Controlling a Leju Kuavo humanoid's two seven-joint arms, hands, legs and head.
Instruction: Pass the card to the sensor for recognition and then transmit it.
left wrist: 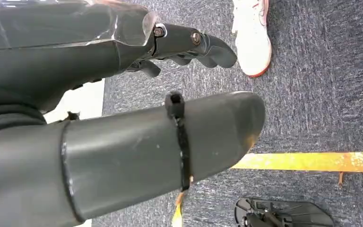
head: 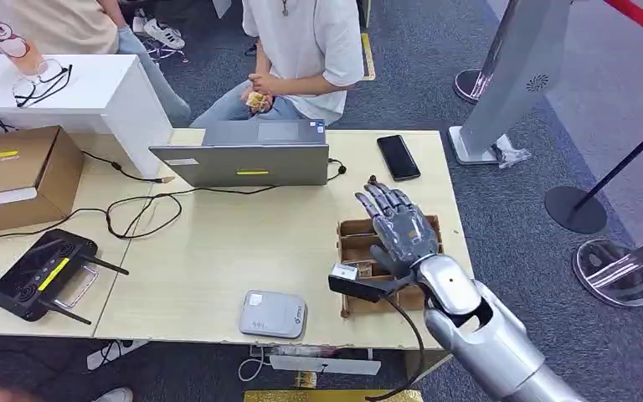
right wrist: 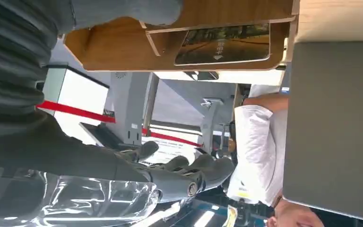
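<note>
— So where's the card (right wrist: 224, 43) right now?

— Lying flat in the wooden tray (head: 353, 237), in one of its compartments; the right wrist view shows it best, a dark printed card against the brown wood. It's not in anybody's fingers.

— And the right hand (head: 402, 226)?

— Stretched out flat above the tray, fingers (head: 383, 201) long and a little apart, holding nothing. The card sits under the hand, apart from the fingertips as far as I can tell.

— The sensor?

— That small grey pad (head: 273, 314) near the table's front edge, left of the tray, well apart from the hand.

— The left hand (left wrist: 189, 45)?

— Hanging by the floor over the carpet, fingers open with nothing in them.

— Anything else?

— A grey laptop (head: 243, 159) and a black phone (head: 398, 157) further back on the table (head: 218, 260), and a person (head: 301, 50) in a white shirt seated behind.
</note>
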